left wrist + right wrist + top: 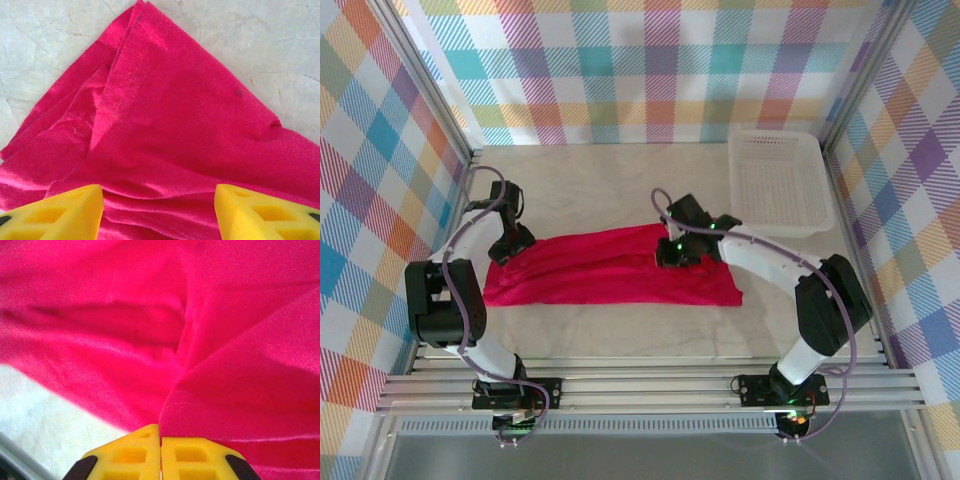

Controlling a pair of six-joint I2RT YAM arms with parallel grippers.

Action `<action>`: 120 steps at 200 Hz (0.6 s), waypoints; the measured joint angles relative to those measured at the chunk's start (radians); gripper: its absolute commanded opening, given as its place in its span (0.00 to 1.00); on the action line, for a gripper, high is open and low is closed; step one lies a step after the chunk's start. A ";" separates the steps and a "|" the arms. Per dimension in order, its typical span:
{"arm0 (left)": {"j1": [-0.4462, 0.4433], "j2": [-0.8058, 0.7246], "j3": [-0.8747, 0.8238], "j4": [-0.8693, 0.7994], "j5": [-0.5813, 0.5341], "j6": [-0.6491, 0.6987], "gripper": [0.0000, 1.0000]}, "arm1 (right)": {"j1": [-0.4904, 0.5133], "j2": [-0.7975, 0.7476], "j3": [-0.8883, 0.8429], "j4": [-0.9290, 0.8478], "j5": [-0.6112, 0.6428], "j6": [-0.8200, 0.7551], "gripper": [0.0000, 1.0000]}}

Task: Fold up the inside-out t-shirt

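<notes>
— Where does the t-shirt (610, 270) lie?
— Mid-desk (590, 190), as a long red band running left to right, with a pointed left corner and its hems showing.
— And the hands?
— The left hand (159, 200) is half open over that corner. The right hand (160, 437) is closed, pinching a fold.
— Room?
— Bare desk beyond and nearer. A white basket (775, 180) sits far right.

White perforated plastic basket (775, 185): stands upright at the far right of the table (600, 185), close to the right wall. Table surface: pale, marbled, with faint grey veining. Walls (650, 70): multicoloured check pattern, enclosing the table on the left, far and right sides. Aluminium rails (650, 385): run parallel across the near edge.
</notes>
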 measured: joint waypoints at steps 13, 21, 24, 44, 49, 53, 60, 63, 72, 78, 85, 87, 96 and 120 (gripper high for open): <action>0.000 0.000 -0.003 0.002 0.000 0.000 0.58 | 0.036 -0.002 -0.057 0.018 0.002 0.022 0.06; 0.000 0.000 -0.006 0.003 0.002 0.000 0.58 | 0.055 0.001 -0.085 0.023 0.004 0.035 0.12; 0.000 0.000 -0.008 0.003 0.004 0.000 0.58 | 0.062 0.002 -0.090 0.023 0.005 0.037 0.17; 0.000 0.001 -0.018 0.003 0.015 0.000 0.58 | 0.093 0.017 -0.100 0.025 0.016 0.061 0.38; 0.000 0.002 -0.019 0.003 0.018 0.000 0.58 | 0.097 0.018 -0.099 0.026 0.019 0.069 0.43; 0.000 0.002 -0.019 0.002 0.019 0.000 0.58 | 0.098 0.018 -0.098 0.025 0.023 0.068 0.49; 0.000 0.003 -0.019 0.003 0.023 0.000 0.58 | 0.099 0.017 -0.092 0.017 0.035 0.077 0.56; 0.000 0.003 -0.019 0.003 0.024 0.000 0.58 | 0.099 0.016 -0.087 0.012 0.042 0.078 0.57; 0.000 0.004 -0.019 0.003 0.029 0.000 0.58 | 0.099 0.016 -0.064 -0.014 0.065 0.074 0.61; 0.000 0.004 -0.019 0.003 0.034 0.000 0.58 | 0.099 0.016 -0.040 -0.032 0.084 0.072 0.62; 0.000 0.004 -0.019 0.003 0.041 0.000 0.58 | 0.096 0.016 -0.008 -0.052 0.111 0.072 0.62; 0.000 0.004 -0.019 0.003 0.043 0.000 0.58 | 0.095 0.016 0.002 -0.056 0.118 0.070 0.62; -0.005 0.004 -0.019 0.004 0.054 -0.003 0.58 | 0.088 0.016 0.041 -0.071 0.141 0.062 0.62; -0.023 0.004 -0.019 0.029 0.095 -0.015 0.58 | 0.024 0.030 0.129 -0.076 0.159 0.043 0.61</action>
